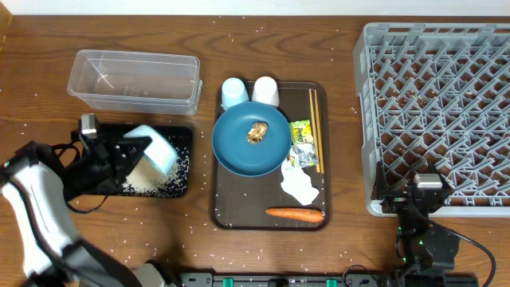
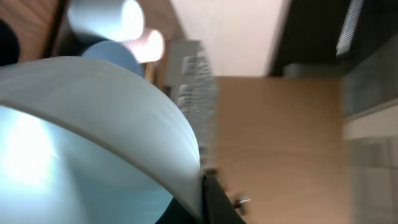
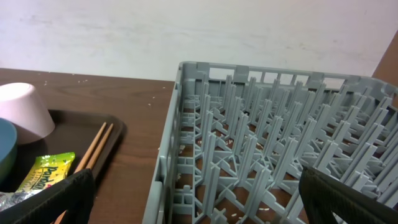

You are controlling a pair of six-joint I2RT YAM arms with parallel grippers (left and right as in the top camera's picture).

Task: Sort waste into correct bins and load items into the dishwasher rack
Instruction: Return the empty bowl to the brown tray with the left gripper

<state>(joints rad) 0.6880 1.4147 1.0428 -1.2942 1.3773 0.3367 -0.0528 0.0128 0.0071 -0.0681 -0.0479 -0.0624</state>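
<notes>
Rice grains (image 1: 151, 186) lie heaped at the near side of the shallow black tray (image 1: 185, 139), with more scattered over the wood around it. Above the tray the white bowl (image 1: 155, 151) hangs tipped on its side. The left gripper (image 1: 131, 149) is clamped on its rim, and the left wrist view shows the pale blue inside filling the lower left of the frame with one dark finger (image 2: 214, 199) against the edge.

Just beyond the tray sits the clear tub (image 1: 135, 56). To the right is the brown serving tray (image 1: 231, 207), carrying the blue plate (image 1: 239, 151) with a brown food lump (image 1: 257, 132) on it. The light blue cup (image 1: 233, 92) and whitish cup (image 1: 265, 90) stand upside down at its far end. Chopsticks (image 1: 315, 127) lie along its right side, beside the snack wrapper (image 1: 300, 131). The crumpled napkin (image 1: 299, 183) and the carrot (image 1: 295, 214) lie nearer.

Farthest right stands the grey rack (image 1: 438, 104), with the right gripper (image 1: 426, 190) at its near edge, fingers (image 3: 62, 199) spread wide and holding nothing.
</notes>
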